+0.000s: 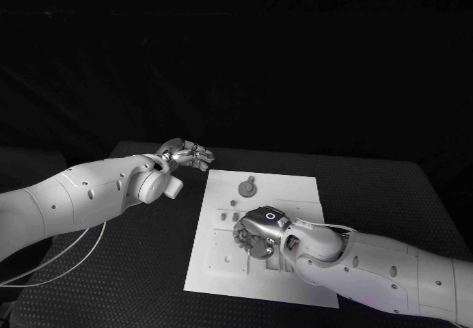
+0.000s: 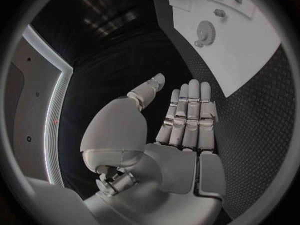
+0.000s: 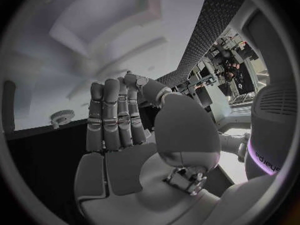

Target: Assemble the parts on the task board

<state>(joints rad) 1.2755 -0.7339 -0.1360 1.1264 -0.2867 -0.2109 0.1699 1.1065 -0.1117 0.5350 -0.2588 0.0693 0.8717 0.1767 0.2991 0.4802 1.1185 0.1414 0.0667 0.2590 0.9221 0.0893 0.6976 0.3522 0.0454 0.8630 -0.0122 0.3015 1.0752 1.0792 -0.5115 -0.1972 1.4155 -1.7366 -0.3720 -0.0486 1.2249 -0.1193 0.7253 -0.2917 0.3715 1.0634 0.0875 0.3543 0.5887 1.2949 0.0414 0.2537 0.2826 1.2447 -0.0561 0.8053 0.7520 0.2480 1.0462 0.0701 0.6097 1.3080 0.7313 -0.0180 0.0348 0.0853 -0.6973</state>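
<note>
The white task board (image 1: 296,191) lies in the middle of the black table. A round gear-like part (image 1: 247,186) sits near its far end, with small pieces (image 1: 232,202) just in front of it. My right hand (image 1: 258,232) hovers over the board's middle; in the right wrist view its fingers (image 3: 115,117) are curled and the palm holds nothing. The gear (image 3: 60,116) and the board (image 3: 94,40) lie beyond it. My left hand (image 1: 185,156) is off the board's far left corner, its fingers (image 2: 187,115) flat and empty. The board (image 2: 250,55) and gear (image 2: 204,32) lie ahead of it.
Black textured table (image 1: 128,273) surrounds the board on all sides. A thin white cable (image 1: 59,263) hangs from my left arm over the table's left part. Recessed slots (image 1: 229,256) mark the board's near half.
</note>
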